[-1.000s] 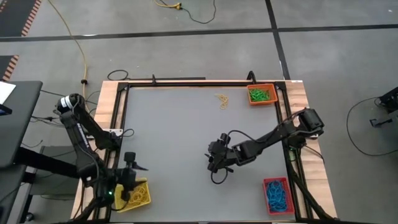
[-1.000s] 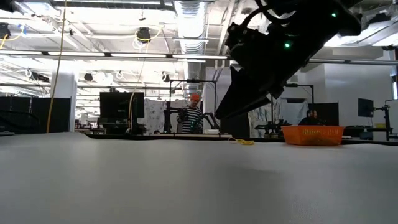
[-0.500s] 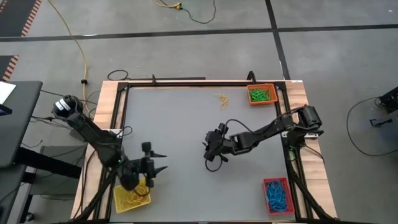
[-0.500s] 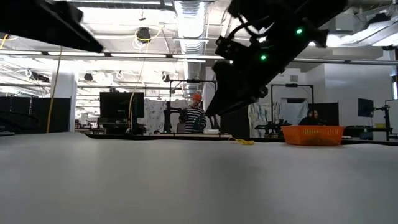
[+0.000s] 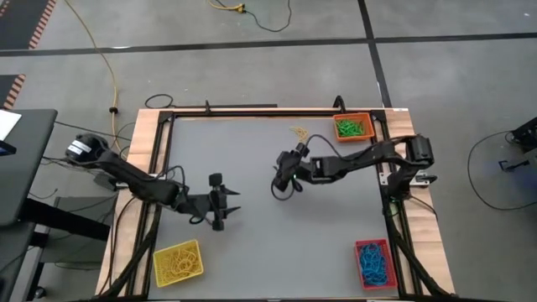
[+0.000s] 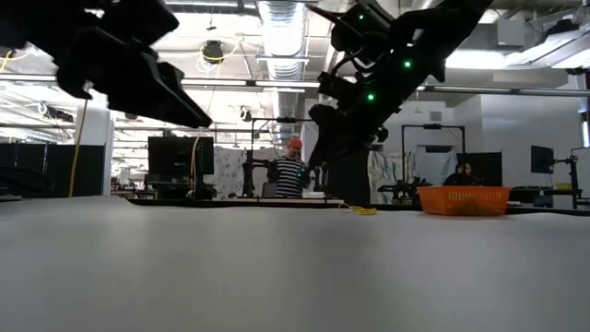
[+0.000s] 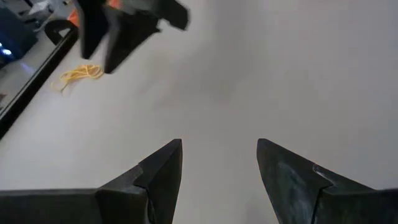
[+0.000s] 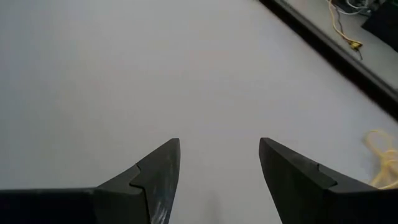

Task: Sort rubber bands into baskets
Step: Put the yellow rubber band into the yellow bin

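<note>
A small heap of yellow rubber bands (image 5: 299, 134) lies on the grey table near its far edge, left of the orange basket (image 5: 353, 128), which holds green bands. It also shows in the left wrist view (image 7: 81, 74) and at the right wrist view's edge (image 8: 382, 158). My right gripper (image 5: 277, 179) hangs open over the table's middle, short of that heap, with nothing between its fingers (image 8: 219, 144). My left gripper (image 5: 234, 204) hangs open left of the middle, over bare table (image 7: 219, 146). The yellow basket (image 5: 178, 262) with yellow bands stands at the near left. The red basket (image 5: 374, 262) with blue bands stands at the near right.
A black frame (image 5: 252, 112) runs round the table. In the low view the orange basket (image 6: 463, 198) stands at the far right, and people and equipment show in the room behind. A yellow cable (image 5: 101, 50) lies on the floor beyond the table.
My left gripper has swung from above the yellow basket toward the table's middle, going right and toward the far edge, and has sunk a little. My right gripper has gone toward the far edge, nearer the yellow heap. Both stay open.
</note>
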Controlling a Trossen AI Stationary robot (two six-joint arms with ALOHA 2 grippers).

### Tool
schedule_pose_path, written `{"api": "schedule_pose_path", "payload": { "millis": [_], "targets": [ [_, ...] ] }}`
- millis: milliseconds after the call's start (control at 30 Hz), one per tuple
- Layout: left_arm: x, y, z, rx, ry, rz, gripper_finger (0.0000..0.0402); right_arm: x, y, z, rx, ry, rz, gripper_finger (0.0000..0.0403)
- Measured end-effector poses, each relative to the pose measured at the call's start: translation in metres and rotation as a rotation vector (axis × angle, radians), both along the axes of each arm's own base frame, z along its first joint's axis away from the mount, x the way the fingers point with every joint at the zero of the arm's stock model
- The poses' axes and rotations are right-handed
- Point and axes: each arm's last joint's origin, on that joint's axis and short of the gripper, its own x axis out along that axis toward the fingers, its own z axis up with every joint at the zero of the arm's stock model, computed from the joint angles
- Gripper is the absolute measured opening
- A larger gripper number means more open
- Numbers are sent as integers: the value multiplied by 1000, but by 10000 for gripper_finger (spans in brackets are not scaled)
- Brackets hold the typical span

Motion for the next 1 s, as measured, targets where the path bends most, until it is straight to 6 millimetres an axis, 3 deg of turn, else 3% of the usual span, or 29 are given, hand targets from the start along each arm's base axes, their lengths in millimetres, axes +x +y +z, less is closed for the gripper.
{"api": "schedule_pose_path", "payload": {
  "millis": [200, 467, 767, 1000],
  "targets": [
    [6, 23, -4, -60, -74, -45, 197, -11, -37, 9, 2, 44, -45, 248],
    [13, 45, 0, -61, -107, -73, 197, -39, -97, 2, 103, 165, -152, 248],
    [18, 70, 6, -58, -163, -96, 197, -66, -160, 2, 186, 97, -190, 248],
    [28, 77, 1, -134, -226, -159, 197, -75, -189, -6, 267, -2, -129, 248]
  ]
}}
